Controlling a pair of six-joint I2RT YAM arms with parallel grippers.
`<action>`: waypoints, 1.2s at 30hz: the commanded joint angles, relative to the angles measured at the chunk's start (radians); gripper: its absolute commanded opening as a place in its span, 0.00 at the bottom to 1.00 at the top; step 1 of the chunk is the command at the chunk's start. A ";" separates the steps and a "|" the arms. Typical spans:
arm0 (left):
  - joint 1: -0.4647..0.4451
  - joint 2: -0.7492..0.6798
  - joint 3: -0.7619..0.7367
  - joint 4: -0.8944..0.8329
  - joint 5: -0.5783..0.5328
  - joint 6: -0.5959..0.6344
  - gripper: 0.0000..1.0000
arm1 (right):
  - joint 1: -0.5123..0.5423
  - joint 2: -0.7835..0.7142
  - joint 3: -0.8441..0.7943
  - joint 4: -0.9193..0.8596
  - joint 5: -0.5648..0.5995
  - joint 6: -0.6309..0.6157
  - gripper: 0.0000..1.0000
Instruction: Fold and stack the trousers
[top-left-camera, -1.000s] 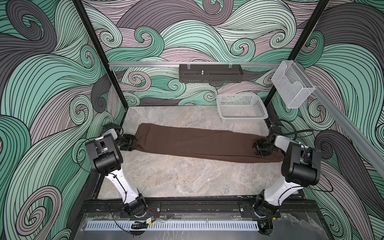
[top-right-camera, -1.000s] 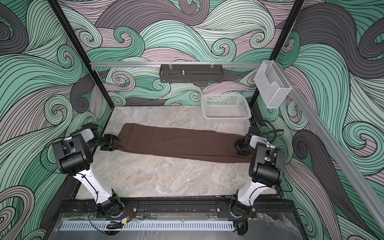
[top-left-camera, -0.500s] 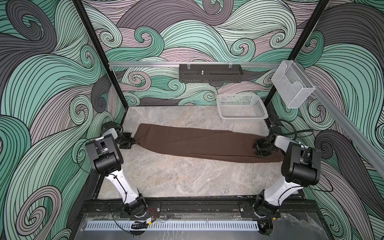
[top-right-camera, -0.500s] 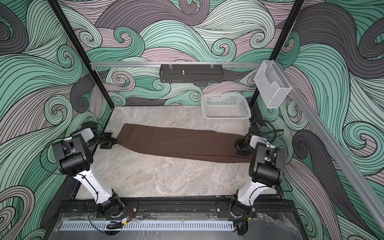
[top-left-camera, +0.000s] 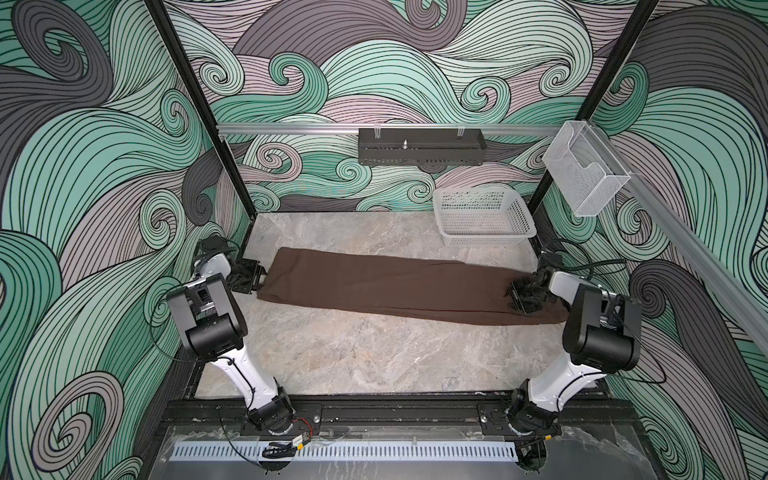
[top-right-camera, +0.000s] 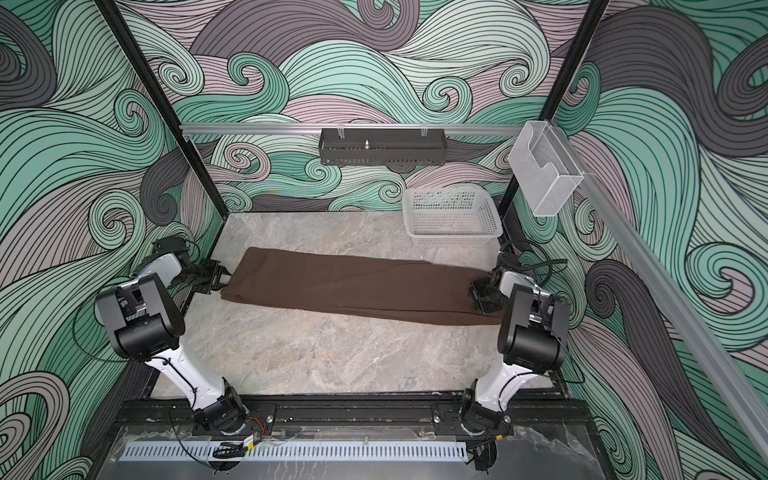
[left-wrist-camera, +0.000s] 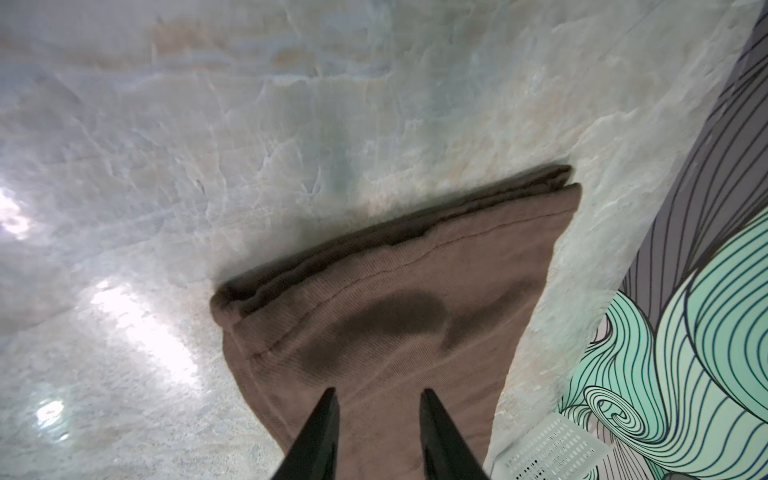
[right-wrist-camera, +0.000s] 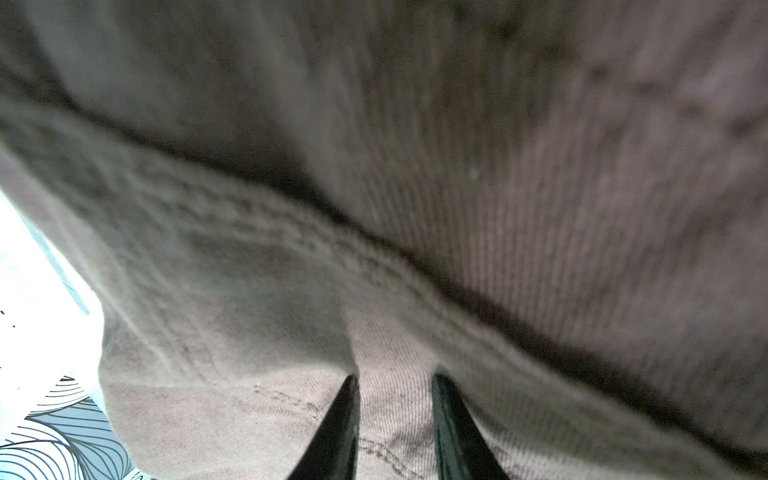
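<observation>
A pair of dark chocolate-brown trousers (top-left-camera: 386, 286) lies flat on the grey marble tabletop (top-left-camera: 374, 357). They are folded lengthwise into one long strip that spans almost the full width and slants slightly nearer toward the right. The fabric is matte and smooth, with a stitched hem at the left end. A white mesh basket (top-left-camera: 482, 216) sits behind the strip, apart from it.

Both arms are bent at the elbow and reach in low from the sides. The left gripper (top-left-camera: 262, 279) points inward over the left hem, its fingers (left-wrist-camera: 324, 419) narrowly apart and holding nothing. The right gripper (top-left-camera: 513, 296) presses onto the right end, its fingers narrowly apart and pinching nothing.
</observation>
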 joint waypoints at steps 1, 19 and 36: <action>-0.007 0.022 -0.011 0.007 0.005 -0.004 0.37 | -0.002 0.023 -0.021 0.000 0.009 0.004 0.31; -0.069 0.248 0.559 -0.425 -0.111 0.379 0.73 | -0.001 0.031 -0.027 0.007 0.006 -0.006 0.31; -0.110 0.353 0.663 -0.530 -0.137 0.750 0.75 | 0.171 -0.065 0.088 -0.105 0.099 -0.139 0.51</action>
